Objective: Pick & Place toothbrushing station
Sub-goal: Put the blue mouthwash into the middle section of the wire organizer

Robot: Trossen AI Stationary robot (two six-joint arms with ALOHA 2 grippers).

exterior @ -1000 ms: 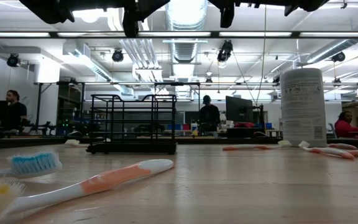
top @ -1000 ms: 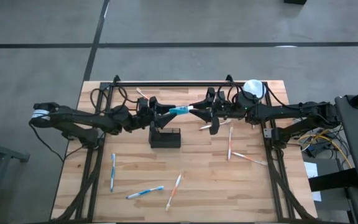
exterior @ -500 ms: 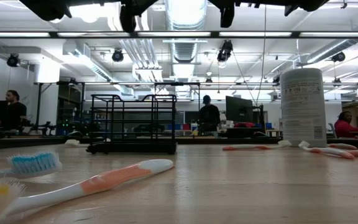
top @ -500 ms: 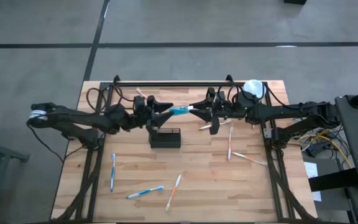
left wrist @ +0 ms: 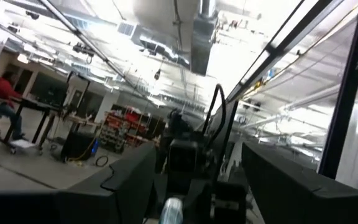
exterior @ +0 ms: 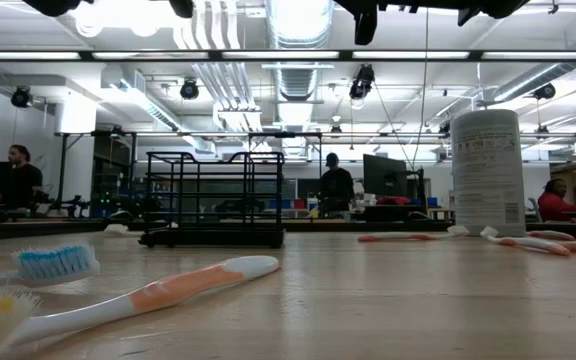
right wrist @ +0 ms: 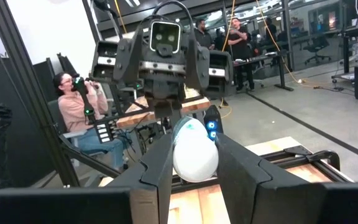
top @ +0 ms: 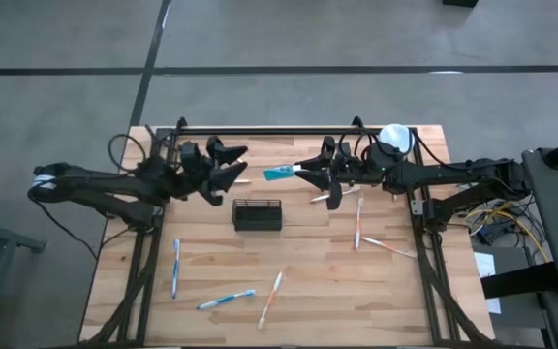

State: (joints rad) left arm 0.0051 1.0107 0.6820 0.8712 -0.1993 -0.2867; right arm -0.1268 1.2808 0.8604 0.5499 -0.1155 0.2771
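The right gripper (top: 298, 169) clamps a blue toothpaste tube just beyond the toothbrushing station (top: 258, 214); the left gripper (top: 232, 167) gapes empty.

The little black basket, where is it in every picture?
High view: the black wire-mesh basket sits mid-table.
Low view: it stands left of centre, on the table's far side.
Left wrist view: not seen.
Right wrist view: not seen.
Shared landmark: the white-topped canister.

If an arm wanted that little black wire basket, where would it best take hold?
Probably from straight above, closing the end effector across one long wall of the small black rectangular wire-mesh basket. It stands upright with its top open, its walls thin and low, and bare table lies on every side.
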